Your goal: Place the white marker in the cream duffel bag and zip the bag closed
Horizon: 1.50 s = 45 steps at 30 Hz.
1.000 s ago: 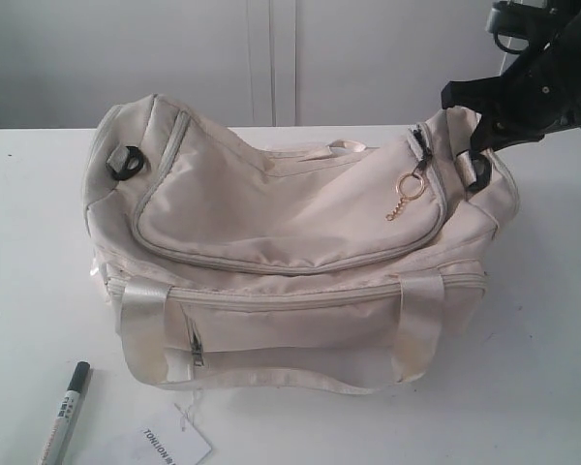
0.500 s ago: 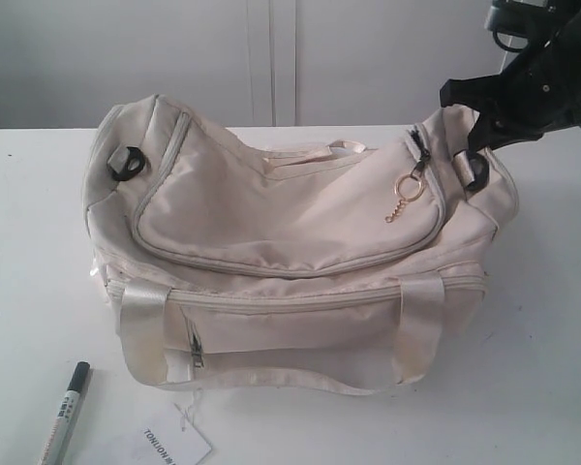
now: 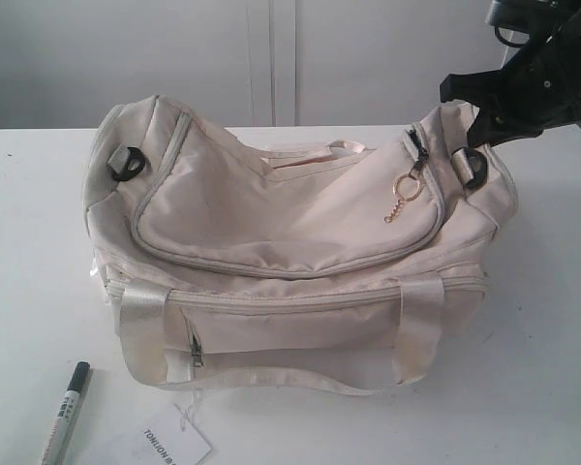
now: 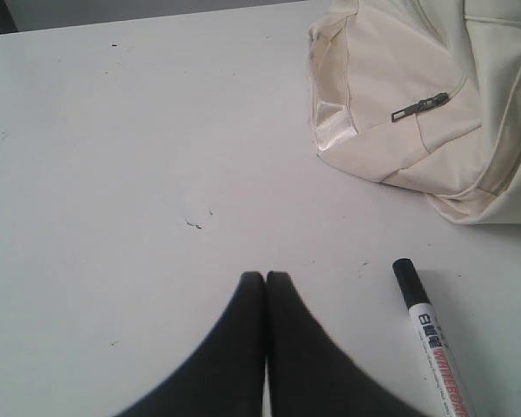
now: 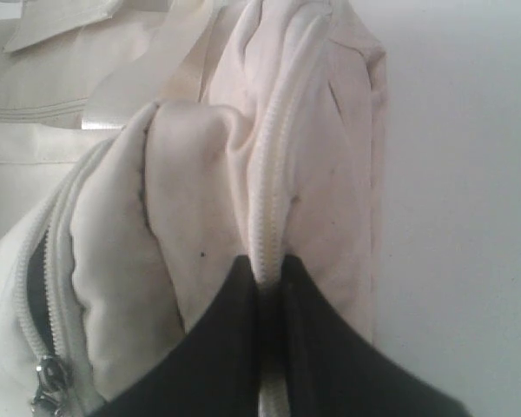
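Because the slim white marker (image 3: 66, 412) with its dark cap is a light, stiff pen with a smooth barrel that could roll or slip, I judge it best pinched across the middle of the barrel. It lies flat on the white table (image 3: 542, 368) at about 7 o'clock from the large, soft cream duffel bag (image 3: 290, 242), apart from it. The left gripper (image 4: 266, 280) hangs over bare table, jaws pressed together and empty, the marker near it and untouched. The right gripper (image 5: 265, 276) pinches a floppy fold of zip seam at the bag's 2 o'clock end, near the gold ring pull (image 3: 412, 186)
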Available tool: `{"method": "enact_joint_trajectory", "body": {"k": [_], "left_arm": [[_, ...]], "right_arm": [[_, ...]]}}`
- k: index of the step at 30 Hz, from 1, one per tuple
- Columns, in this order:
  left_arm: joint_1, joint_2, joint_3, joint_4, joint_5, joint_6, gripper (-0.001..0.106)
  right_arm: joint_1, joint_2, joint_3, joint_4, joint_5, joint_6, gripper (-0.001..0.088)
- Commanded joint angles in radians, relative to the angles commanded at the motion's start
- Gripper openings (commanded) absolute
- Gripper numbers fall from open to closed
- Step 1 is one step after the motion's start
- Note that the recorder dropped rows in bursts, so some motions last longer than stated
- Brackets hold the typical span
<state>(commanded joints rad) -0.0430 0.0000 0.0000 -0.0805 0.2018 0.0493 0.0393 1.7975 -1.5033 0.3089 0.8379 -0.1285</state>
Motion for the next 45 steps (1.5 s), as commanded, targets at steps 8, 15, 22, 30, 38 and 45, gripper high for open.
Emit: {"method": "enact_joint_trajectory", "body": {"k": [8, 15, 22, 30, 38, 45], "left_arm": [[0.000, 0.000, 0.000, 0.000, 0.000, 0.000, 0.000], [0.000, 0.000, 0.000, 0.000, 0.000, 0.000, 0.000], [0.000, 0.000, 0.000, 0.000, 0.000, 0.000, 0.000], [0.000, 0.000, 0.000, 0.000, 0.000, 0.000, 0.000], [0.000, 0.000, 0.000, 0.000, -0.002, 0.000, 0.000], [0.000, 0.000, 0.000, -0.006, -0.070, -0.008, 0.000]], "right_arm": [[0.000, 0.000, 0.000, 0.000, 0.000, 0.000, 0.0000], [0.000, 0.000, 0.000, 0.000, 0.000, 0.000, 0.0000], [0.000, 0.000, 0.000, 0.000, 0.000, 0.000, 0.0000], [0.000, 0.000, 0.000, 0.000, 0.000, 0.000, 0.0000], [0.000, 0.000, 0.000, 0.000, 0.000, 0.000, 0.0000], [0.000, 0.000, 0.000, 0.000, 0.000, 0.000, 0.0000]]}}
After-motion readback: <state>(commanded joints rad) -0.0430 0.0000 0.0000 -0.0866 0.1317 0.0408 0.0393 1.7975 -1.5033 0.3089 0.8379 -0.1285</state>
